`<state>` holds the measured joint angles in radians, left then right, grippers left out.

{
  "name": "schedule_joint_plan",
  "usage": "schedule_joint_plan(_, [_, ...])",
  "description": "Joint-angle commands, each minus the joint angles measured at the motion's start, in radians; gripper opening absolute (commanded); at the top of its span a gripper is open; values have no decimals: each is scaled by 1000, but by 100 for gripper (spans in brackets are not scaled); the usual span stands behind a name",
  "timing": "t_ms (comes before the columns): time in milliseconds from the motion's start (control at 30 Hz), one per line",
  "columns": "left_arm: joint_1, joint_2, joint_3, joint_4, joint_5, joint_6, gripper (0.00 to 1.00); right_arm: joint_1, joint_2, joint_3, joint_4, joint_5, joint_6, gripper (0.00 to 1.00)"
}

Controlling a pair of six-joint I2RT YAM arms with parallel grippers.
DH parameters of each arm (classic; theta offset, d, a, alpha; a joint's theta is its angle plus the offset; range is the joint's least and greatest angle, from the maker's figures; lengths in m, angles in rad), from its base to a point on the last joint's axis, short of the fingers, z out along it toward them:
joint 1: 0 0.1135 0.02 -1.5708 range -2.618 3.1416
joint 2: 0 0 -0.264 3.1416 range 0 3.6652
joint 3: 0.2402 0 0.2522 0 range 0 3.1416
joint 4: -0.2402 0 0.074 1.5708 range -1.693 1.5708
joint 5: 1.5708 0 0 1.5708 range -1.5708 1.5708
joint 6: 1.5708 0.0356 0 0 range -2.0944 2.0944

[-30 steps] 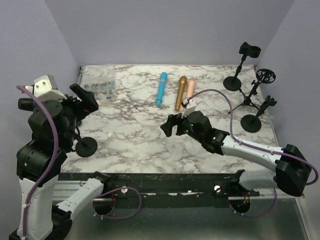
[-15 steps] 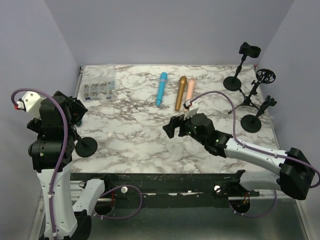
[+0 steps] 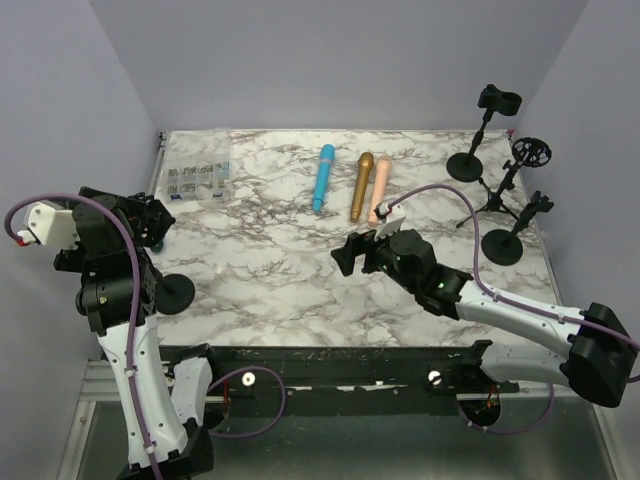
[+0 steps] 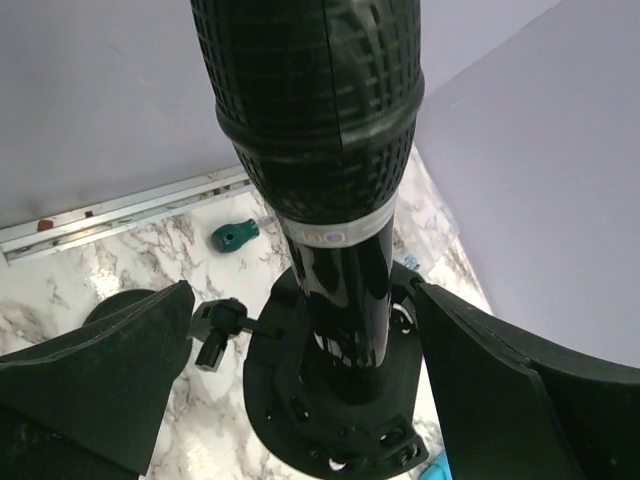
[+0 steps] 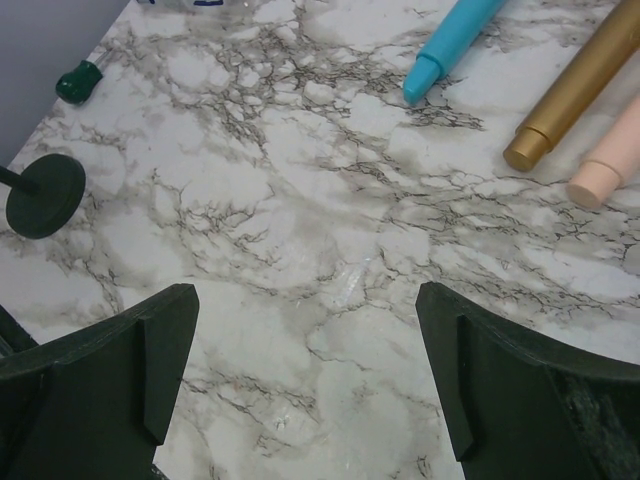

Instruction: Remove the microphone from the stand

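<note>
A black microphone (image 4: 320,120) stands upright in the clip of its black stand (image 4: 300,400), head up toward the left wrist camera. My left gripper (image 4: 300,300) is open with one finger on each side of the microphone's body, a gap showing on both sides. In the top view the left gripper (image 3: 148,215) hides the microphone; only the stand's round base (image 3: 172,292) shows. My right gripper (image 3: 352,255) is open and empty, held above the marble table (image 3: 270,270) near the middle, and the right wrist view (image 5: 305,340) shows only bare marble between its fingers.
Blue (image 3: 323,178), gold (image 3: 361,185) and pink (image 3: 380,185) microphones lie at the back centre. Three empty black stands (image 3: 480,130) (image 3: 508,185) (image 3: 505,240) are at the right. A clear compartment box (image 3: 198,178) sits back left. A small green object (image 5: 78,82) lies near the left edge.
My left arm has swung left and lower, with its gripper coming to the microphone in the stand. My right gripper has drifted slightly right and toward the near edge, still open.
</note>
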<state>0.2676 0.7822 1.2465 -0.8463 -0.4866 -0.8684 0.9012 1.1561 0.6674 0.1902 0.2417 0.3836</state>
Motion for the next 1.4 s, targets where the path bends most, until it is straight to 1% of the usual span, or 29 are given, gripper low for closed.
schedule_joint_plan(0, [61, 11, -19, 122, 82, -45, 93, -2, -9, -11, 19, 34, -16, 100])
schedule_joint_plan(233, [90, 22, -75, 219, 108, -39, 85, -2, 20, -5, 25, 22, -13, 100])
schedule_joint_plan(400, [96, 24, -102, 247, 97, -31, 72, -2, 35, -2, 26, 21, -13, 100])
schedule_joint_plan(467, [98, 22, -102, 259, 84, -20, 62, -2, 38, -1, 25, 23, -13, 100])
schedule_joint_plan(567, [97, 26, -98, 301, 96, 17, 39, -1, 45, -2, 28, 24, -14, 100])
schedule_joint_plan(633, [99, 32, -92, 318, 101, 29, 30, -1, 50, 1, 31, 19, -14, 100])
schedule_joint_plan(767, [99, 33, -78, 320, 84, 45, 19, -2, 59, 0, 30, 10, -7, 100])
schedule_joint_plan(933, [99, 15, -68, 306, 46, 57, 15, -2, 63, 0, 32, 10, -6, 100])
schedule_joint_plan(1367, [99, -19, 14, 272, 24, 15, 14, -2, 80, 0, 38, -11, 5, 100])
